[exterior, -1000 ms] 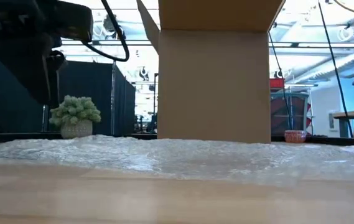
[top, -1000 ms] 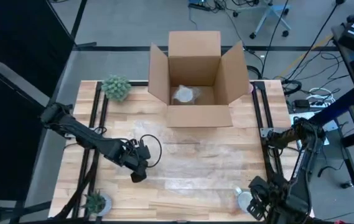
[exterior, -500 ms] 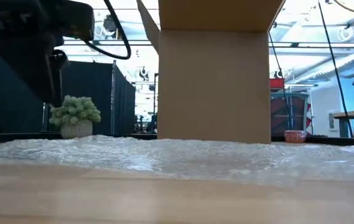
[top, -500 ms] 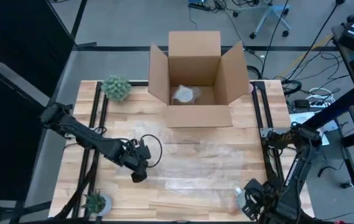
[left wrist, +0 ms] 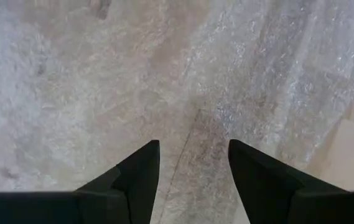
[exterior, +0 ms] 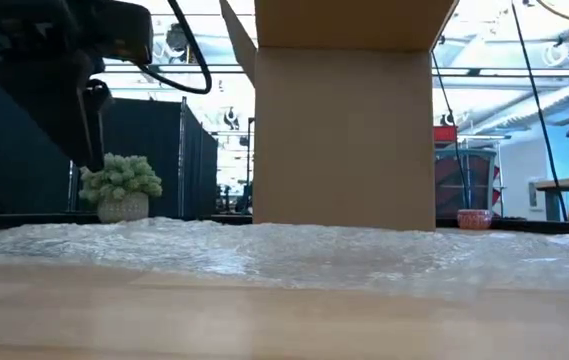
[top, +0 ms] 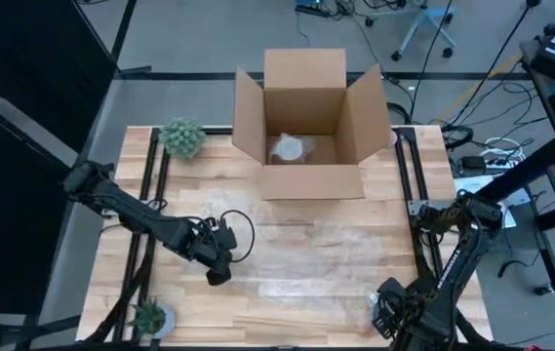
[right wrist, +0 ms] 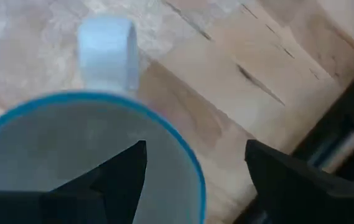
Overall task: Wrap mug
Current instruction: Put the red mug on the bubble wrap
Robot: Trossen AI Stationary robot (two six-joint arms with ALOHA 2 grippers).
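Bubble wrap [top: 292, 244] lies spread flat over the middle of the table [top: 414, 210], and the left tool [top: 216, 274] hangs above its near left part with its fingers [left wrist: 140, 177] spread wide and nothing between them. In the left wrist view the crinkled sheet fills the ground ahead of that tool, with bare wood showing just past one finger.

The right tool [top: 390, 314] sits at the near right corner of the table, beyond the near right edge of the wrap. Directly under it stands the mug [right wrist: 89, 155], pale with a blue rim, its mouth open upward and its handle [right wrist: 105, 53] pointing away from the tool. In the right wrist view one dark finger shows over the mug's rim and the other over bare wood outside it, so the tool is spread wide around one wall of the mug; whether either finger touches it cannot be told. In the high view only a small pale part of the mug [top: 375, 304] shows beside that tool.

Far from both tools, at the back edge of the table, an open cardboard box [top: 308, 122] holds something pale wrapped in plastic. A potted plant [top: 181, 137] stands beyond the left tool at the back left, and a smaller plant [top: 150, 316] sits just to the near left of it.
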